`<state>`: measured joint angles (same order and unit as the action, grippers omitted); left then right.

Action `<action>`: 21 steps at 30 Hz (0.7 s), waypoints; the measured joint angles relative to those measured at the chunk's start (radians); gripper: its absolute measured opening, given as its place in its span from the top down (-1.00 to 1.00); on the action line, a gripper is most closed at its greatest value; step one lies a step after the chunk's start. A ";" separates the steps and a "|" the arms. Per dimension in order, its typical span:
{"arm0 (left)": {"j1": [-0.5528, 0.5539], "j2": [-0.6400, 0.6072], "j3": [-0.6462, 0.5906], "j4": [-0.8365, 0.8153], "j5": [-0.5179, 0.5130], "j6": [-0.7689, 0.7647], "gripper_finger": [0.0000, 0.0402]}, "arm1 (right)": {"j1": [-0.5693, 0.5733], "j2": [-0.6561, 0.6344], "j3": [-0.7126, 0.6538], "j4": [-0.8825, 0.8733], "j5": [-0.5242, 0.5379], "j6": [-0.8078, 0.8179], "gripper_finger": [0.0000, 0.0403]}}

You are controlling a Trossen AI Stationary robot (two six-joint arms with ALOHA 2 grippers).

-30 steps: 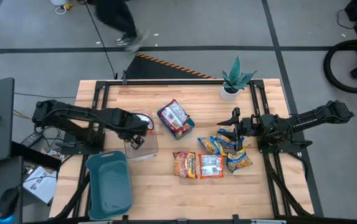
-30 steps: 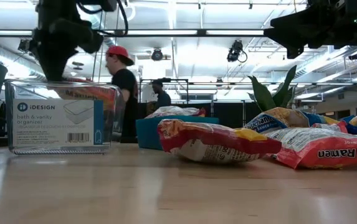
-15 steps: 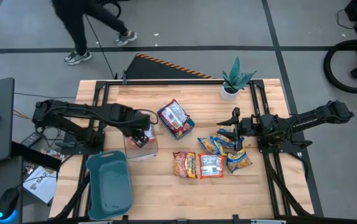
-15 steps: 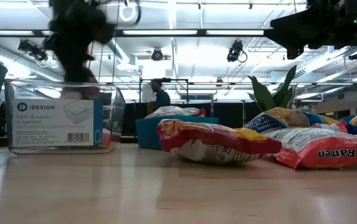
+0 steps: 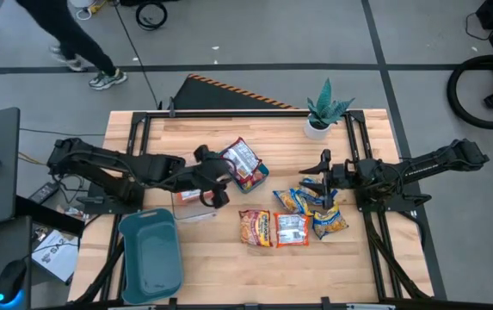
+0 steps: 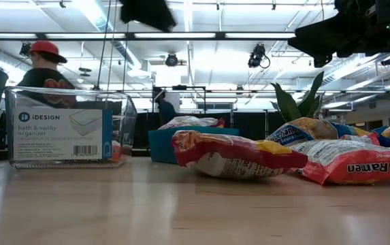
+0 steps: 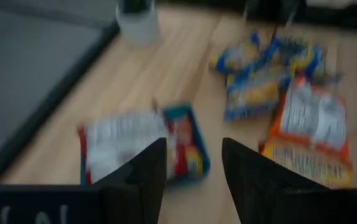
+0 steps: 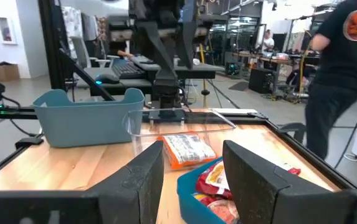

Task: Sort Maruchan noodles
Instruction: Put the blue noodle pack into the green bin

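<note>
Sorting looks partly done. The clear plastic bin (image 5: 196, 201) near the wooden surface (image 5: 229, 258)'s left edge holds an orange crinkly noodle packet (image 8: 187, 150). The small teal plastic tray (image 5: 244, 168) mid-surface holds red-and-white packets (image 5: 241, 158). About five loose noodle packets (image 5: 302, 215) remain toward the right edge. The left tool (image 5: 216, 185), empty and parted, sits between bin and tray. The right tool (image 5: 327, 185), empty and parted, waits above the loose packets.

An orange noodle pack (image 8: 187, 149) lies in a clear box (image 8: 184, 127). A big blue tray (image 8: 85, 118) stands beside it. Red packs (image 8: 218, 180) fill a small blue tray (image 8: 194, 186).
</note>
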<state>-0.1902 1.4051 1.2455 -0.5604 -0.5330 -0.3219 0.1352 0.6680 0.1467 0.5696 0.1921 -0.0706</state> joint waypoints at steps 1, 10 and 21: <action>0.000 0.006 0.002 0.039 -0.009 0.030 0.20 | 0.000 -0.001 0.000 -0.003 0.008 0.008 0.16; 0.045 0.094 0.000 0.311 -0.016 0.413 0.20 | -0.001 -0.004 0.000 0.029 0.134 0.091 0.16; 0.118 0.255 0.000 0.433 0.248 0.579 0.20 | -0.006 0.002 0.105 -0.130 0.191 0.147 0.16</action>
<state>-0.0725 1.6604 1.2457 -0.1275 -0.2846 0.2575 0.1296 0.6697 0.2520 0.4397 0.3828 0.0761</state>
